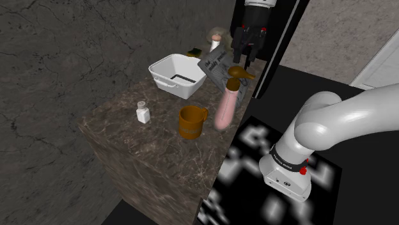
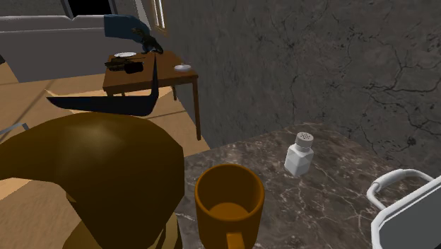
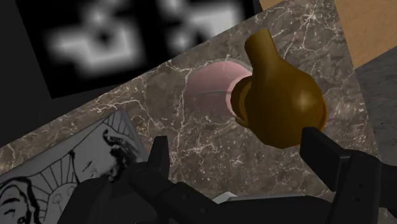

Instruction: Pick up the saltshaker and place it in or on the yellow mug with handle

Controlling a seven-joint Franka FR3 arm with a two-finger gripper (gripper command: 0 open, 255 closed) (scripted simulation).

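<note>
The saltshaker [image 1: 143, 113], white with a pale cap, stands upright on the marble tabletop [image 1: 134, 150]. It is close to the edge on the shoulder view's left, not far from the corner there. In the second exterior view it [image 2: 300, 153] shows dots on its cap.

The mug [image 1: 192, 122] is brownish-yellow and stands upright nearer the middle of the tabletop. It is near the saltshaker but not touching it. In the second exterior view the mug [image 2: 228, 204] is open at the top, with its handle on the side away from the saltshaker.

A white basket [image 1: 167, 69] with grip handles sits toward the far edge, behind both. A tall pink pump bottle with a brown top stands by the edge next to the stand. Beyond the bottle is a magazine [image 1: 215, 64] with a black-and-white drawing, near the far corner.

The white arm [image 1: 345, 118] reaches from the stand toward that far corner. The jaws hang above the pump head and magazine, well apart from the saltshaker and the mug. In the wrist view the jaws stand wide apart and hold nothing. The pump head lies ahead of them, closer to one finger. The bottle's pink body shows beneath the pump head, and the magazine [image 3: 70, 168] lies off to the other finger's side.
</note>
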